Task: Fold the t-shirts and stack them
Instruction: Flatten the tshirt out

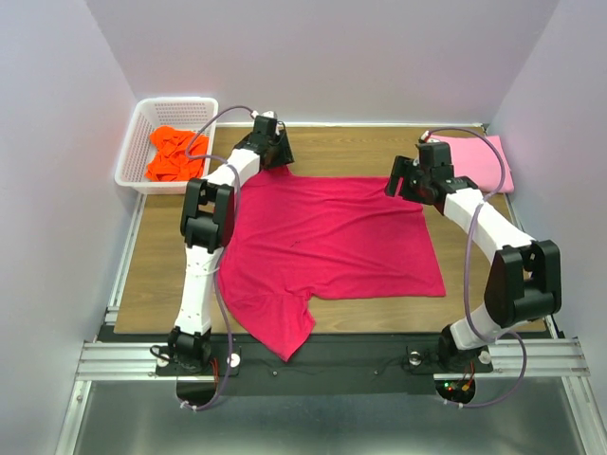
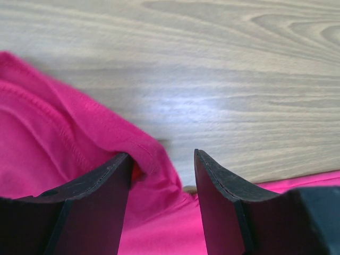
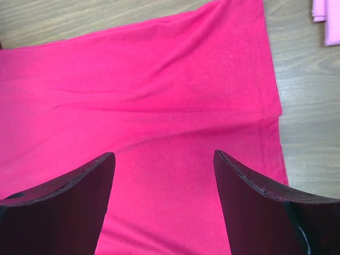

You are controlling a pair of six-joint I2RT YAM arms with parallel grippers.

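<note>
At far left of the table [image 1: 156, 275], white lattice basket [image 1: 133, 152] holds the orange t-shirt [image 1: 175, 156], crumpled in a loose heap, not folded. Nothing else can be made out in the basket.

Pink t-shirt [image 1: 486, 161]: far right corner of the table, folded flat into a neat rectangle, outside any container.

Crimson t-shirt [image 1: 327, 242]: spread open across the middle of the table, mostly flat, with shallow wrinkles. Stitched hem runs along its right edge in the right wrist view. Its near-left part trails over the table's near edge onto the dark frame rail [image 1: 379, 351]. No print visible.

Left gripper [image 2: 162, 159]: low at the shirt's far-left corner, fingers apart. A bunched fold of the crimson edge lies between them, against the left finger; bare wood shows in the rest of the gap. Not clamped.

Right gripper [image 3: 164, 159]: over the shirt's far-right corner, fingers spread wide, flat cloth below them, nothing gripped. Pink cloth lies just beyond that corner.
</note>
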